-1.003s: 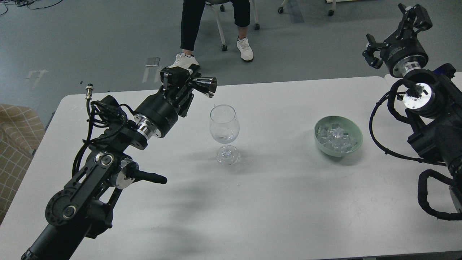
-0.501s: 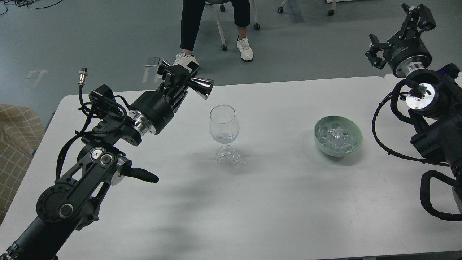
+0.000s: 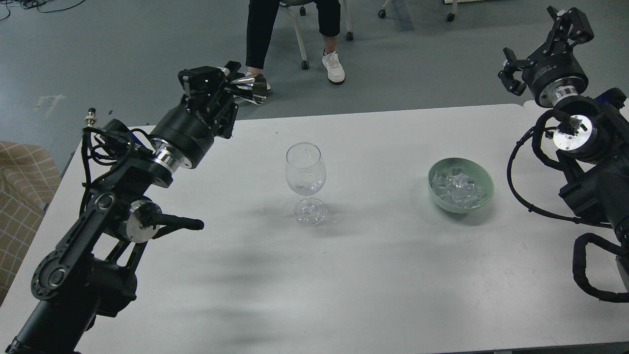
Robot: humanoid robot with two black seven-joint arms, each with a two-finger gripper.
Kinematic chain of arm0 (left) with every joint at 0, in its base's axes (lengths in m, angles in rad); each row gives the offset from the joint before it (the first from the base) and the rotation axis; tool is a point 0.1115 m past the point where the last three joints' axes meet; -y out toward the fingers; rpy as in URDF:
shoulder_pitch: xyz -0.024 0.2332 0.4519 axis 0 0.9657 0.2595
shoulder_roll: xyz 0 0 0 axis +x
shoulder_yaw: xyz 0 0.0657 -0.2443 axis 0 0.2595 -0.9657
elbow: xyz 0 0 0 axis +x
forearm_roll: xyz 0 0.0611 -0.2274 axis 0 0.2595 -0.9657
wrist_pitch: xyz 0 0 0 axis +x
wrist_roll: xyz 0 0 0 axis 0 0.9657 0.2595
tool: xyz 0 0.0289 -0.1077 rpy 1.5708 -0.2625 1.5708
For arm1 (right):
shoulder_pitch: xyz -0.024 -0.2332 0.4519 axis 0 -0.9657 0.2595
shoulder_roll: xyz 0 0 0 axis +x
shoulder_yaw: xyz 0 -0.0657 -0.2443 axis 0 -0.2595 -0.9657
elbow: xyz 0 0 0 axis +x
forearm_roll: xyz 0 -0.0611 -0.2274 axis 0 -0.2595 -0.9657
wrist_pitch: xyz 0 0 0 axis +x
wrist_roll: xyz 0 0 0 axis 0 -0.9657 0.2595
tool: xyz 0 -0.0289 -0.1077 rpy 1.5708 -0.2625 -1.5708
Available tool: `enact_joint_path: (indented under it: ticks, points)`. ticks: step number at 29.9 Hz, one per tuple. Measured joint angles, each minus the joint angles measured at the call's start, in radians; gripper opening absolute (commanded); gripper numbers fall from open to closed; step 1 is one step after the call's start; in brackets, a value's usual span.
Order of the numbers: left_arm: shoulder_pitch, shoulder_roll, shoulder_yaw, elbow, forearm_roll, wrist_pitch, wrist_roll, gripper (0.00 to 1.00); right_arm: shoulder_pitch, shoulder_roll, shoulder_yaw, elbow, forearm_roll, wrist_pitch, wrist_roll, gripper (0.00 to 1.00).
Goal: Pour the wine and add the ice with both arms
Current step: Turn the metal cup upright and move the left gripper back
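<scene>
A clear wine glass (image 3: 305, 181) stands upright at the table's middle, with a little clear content in its bowl. A pale green bowl (image 3: 484, 192) to its right holds several clear ice cubes (image 3: 457, 186). My left gripper (image 3: 223, 83) is shut on a shiny metal jigger (image 3: 248, 84), held sideways above the table's far left edge, well left of the glass. My right gripper (image 3: 545, 37) is open and empty, raised high beyond the table's far right corner, right of and behind the bowl.
The white table (image 3: 344, 275) spans the view. A seated person's legs (image 3: 290, 34) and a wheeled chair are on the floor beyond the far edge. A checked tan cushion (image 3: 19, 196) sits off the table's left side.
My left gripper with the jigger has pulled back and up to the left, away from the glass rim. My right gripper has shifted slightly right and stayed raised.
</scene>
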Motion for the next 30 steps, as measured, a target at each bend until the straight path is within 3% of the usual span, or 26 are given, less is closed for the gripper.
enact_joint_path:
  ticks: [6, 10, 17, 22, 30]
  points:
    - [0.050, -0.002, -0.121, 0.097, -0.424, -0.005, 0.003, 0.15, -0.006, 0.000, -0.001, 0.001, 0.000, 0.000, 0.000, 1.00]
    - [0.063, -0.004, -0.165, 0.224, -0.613, -0.008, -0.004, 0.18, -0.008, 0.001, -0.002, 0.001, -0.002, 0.000, 0.000, 1.00]
    - [0.032, -0.021, -0.171, 0.466, -0.657, -0.060, -0.049, 0.24, -0.022, 0.001, -0.003, 0.001, -0.003, -0.001, 0.000, 1.00]
    - [-0.013, -0.066, -0.171, 0.577, -0.658, -0.069, -0.064, 0.38, -0.029, 0.001, -0.003, 0.001, -0.004, -0.003, 0.000, 1.00]
    - [-0.064, -0.090, -0.159, 0.719, -0.658, -0.133, -0.069, 0.40, -0.033, 0.001, -0.003, 0.000, -0.005, -0.003, 0.000, 1.00]
